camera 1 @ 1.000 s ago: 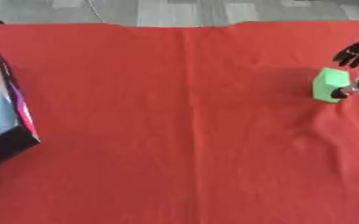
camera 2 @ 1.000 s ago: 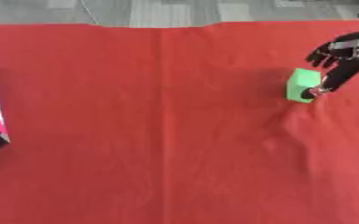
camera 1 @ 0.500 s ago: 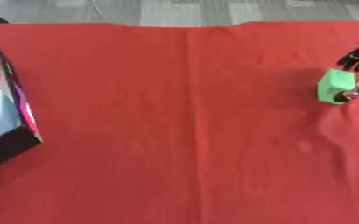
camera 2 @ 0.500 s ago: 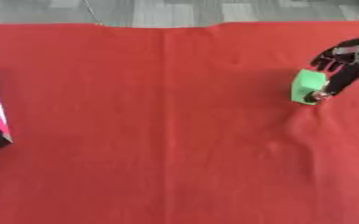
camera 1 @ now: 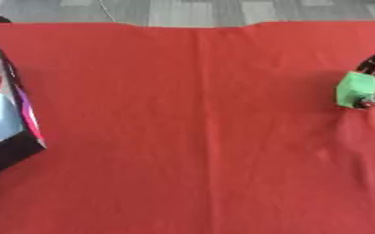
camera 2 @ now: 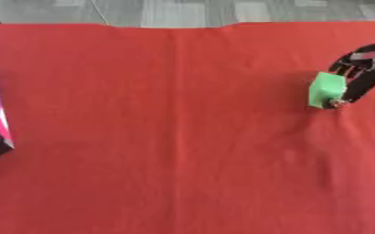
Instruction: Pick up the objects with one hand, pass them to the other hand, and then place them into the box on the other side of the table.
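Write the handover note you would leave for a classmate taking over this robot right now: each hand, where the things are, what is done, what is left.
Right hand: at the right edge of the red cloth, fingers at the green block, which sits at cloth level; whether it is lifted cannot be told.
Left hand: not in view.
Box: at the far left edge, open.
Done: the right hand has reached the block.
Left: grasp and lift the block if that is not done yet, pass it to the left hand, place it in the box.

We see the red cloth-covered table (camera 1: 190, 137) with the open black cardboard box (camera 1: 7, 119) at its left edge and the green block (camera 2: 327, 89) far right, touching our right hand (camera 2: 360, 73).
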You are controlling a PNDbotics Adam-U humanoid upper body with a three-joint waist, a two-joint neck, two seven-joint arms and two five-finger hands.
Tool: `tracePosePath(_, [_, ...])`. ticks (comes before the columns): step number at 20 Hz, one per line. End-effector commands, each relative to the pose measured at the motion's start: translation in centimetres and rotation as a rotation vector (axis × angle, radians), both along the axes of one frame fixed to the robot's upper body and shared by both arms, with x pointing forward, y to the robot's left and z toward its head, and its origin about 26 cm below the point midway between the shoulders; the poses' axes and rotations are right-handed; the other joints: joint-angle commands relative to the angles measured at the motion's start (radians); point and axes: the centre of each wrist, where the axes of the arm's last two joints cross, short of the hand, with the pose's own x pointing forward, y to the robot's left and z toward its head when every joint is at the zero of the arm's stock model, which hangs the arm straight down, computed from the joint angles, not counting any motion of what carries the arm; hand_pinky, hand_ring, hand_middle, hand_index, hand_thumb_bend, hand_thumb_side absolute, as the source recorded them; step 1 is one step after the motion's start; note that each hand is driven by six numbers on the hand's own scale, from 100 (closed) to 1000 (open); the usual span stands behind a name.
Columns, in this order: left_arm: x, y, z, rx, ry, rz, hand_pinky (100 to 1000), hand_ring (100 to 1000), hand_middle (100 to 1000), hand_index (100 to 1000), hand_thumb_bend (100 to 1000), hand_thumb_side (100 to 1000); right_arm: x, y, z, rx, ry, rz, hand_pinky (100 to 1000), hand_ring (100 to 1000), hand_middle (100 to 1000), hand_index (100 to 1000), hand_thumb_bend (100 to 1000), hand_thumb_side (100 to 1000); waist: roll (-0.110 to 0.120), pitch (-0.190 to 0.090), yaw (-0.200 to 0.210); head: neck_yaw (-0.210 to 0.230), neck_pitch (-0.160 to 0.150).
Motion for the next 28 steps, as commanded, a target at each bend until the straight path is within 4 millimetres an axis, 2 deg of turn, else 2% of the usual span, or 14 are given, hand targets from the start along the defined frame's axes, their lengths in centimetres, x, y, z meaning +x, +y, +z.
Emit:
tracePosePath(1, [-0.3,0.0,0.9,0.027,-0.030,-0.005,815,707,624,776,100,789,-0.3,-0.7,1.2,0.000,-0.038,-0.032,1000,917,816,905,439,166,-0.001,0.000,0.002,-0.002,-0.016])
tracePosePath(8, [-0.3,-0.1,0.9,0.027,-0.030,-0.008,817,707,625,775,100,786,-0.1,-0.6,0.8,0.008,-0.042,-0.048,1000,885,761,854,404,100,-0.001,0.001,0.003,-0.001,-0.018])
tracePosePath(14, [-0.3,-0.1,0.8,0.028,-0.026,-0.009,818,708,625,769,100,783,-0.1,-0.5,0.7,0.014,-0.037,-0.057,981,818,625,720,390,100,-0.001,-0.002,0.002,0.000,-0.014])
tracePosePath(18, [-0.3,0.0,0.8,0.031,-0.024,-0.006,818,708,625,769,100,776,-0.2,0.0,1.3,0.015,-0.069,-0.060,964,786,574,657,389,100,0.000,-0.010,-0.001,0.003,-0.008])
tracePosePath(22, [-0.4,0.1,0.8,0.036,-0.024,-0.002,819,708,625,768,100,768,-0.5,0.6,2.2,0.018,-0.140,-0.076,939,741,517,588,301,100,-0.002,-0.023,-0.006,0.008,-0.001])
tracePosePath(28, [-0.4,0.3,0.7,0.042,-0.015,0.003,819,708,625,768,100,765,-1.2,1.7,3.4,0.036,-0.218,-0.083,926,715,488,547,254,100,-0.008,-0.043,-0.015,0.025,0.013])
